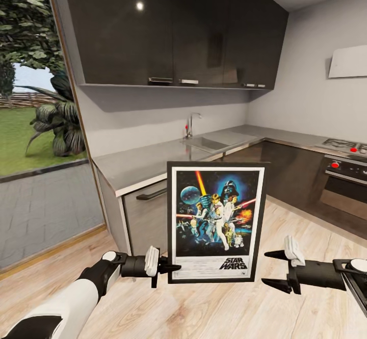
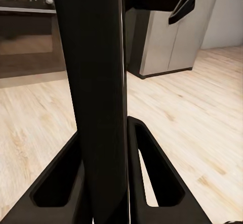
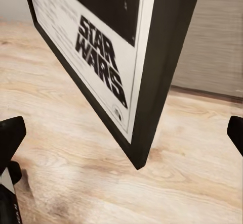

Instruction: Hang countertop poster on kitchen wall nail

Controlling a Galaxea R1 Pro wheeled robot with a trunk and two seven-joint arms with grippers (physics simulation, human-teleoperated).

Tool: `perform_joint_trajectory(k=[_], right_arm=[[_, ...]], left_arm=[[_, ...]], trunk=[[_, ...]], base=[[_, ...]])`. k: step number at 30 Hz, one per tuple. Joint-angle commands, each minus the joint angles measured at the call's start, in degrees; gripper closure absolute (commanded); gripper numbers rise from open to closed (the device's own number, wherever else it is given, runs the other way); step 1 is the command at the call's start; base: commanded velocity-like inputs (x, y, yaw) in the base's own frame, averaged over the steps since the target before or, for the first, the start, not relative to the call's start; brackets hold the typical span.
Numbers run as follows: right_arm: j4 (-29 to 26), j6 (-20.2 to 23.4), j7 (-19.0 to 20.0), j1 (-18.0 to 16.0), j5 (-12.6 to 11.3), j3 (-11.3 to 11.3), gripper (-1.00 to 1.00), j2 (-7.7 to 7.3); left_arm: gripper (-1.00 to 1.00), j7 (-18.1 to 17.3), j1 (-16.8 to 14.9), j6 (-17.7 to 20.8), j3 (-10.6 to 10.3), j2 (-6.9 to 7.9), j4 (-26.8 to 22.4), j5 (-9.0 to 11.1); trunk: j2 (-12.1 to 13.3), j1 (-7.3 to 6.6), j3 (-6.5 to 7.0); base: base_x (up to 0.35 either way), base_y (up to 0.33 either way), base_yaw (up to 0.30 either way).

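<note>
A: So where's the poster (image 1: 216, 222)?
B: Upright, off the counter (image 1: 153, 160), above the wood floor (image 1: 214, 308). Left gripper (image 1: 171, 267) jaws clamped on its lower left frame edge.
A: Right gripper (image 1: 269, 268)?
B: Jaws apart, just beside the poster, not touching.

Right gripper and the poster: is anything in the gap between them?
Nothing. In the head view the open right gripper sits apart from the poster, with bare wooden floor showing between; the left gripper clamps the frame.
</note>
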Motion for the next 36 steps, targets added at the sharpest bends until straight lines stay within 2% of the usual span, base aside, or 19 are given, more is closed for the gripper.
perform_joint_trajectory(k=[1,6,8,10,16,36], right_arm=[[-0.1,0.6,0.5,-0.2,0.2,-0.1,-1.00,0.17],[0.1,0.6,0.8,-1.7,0.2,0.2,-1.00,0.67],[0.1,0.6,0.8,-1.8,0.2,0.8,-1.00,0.80],[0.2,0.6,0.7,-2.0,0.2,2.3,-1.00,0.99],[0.2,0.6,0.7,-2.1,0.1,3.1,-1.00,1.10],[0.5,0.4,0.8,-2.1,0.1,3.3,-1.00,1.11]], left_arm=[[1.00,0.0,0.0,-0.5,0.1,-0.03,0.0,-0.3],[1.00,-0.4,0.0,-0.6,0.1,-0.05,0.0,-0.2],[1.00,-1.2,0.0,-0.6,0.1,-0.03,-0.1,-0.3],[1.00,-3.0,0.0,-0.5,0.1,-0.05,-0.1,-0.3],[1.00,-3.9,0.0,-0.4,0.2,-0.02,0.0,-0.3],[1.00,-4.1,0.0,-0.4,0.2,0.09,0.0,-0.2]], trunk=[[0.0,0.00,-0.06],[0.0,0.00,-0.06],[0.0,0.00,-0.06],[0.0,0.00,-0.06],[0.0,0.00,-0.06],[0.0,0.00,-0.06]], base=[[0.000,0.000,0.000],[0.000,0.000,0.000],[0.000,0.000,0.000],[0.000,0.000,0.000],[0.000,0.000,0.000],[0.000,0.000,0.000]])
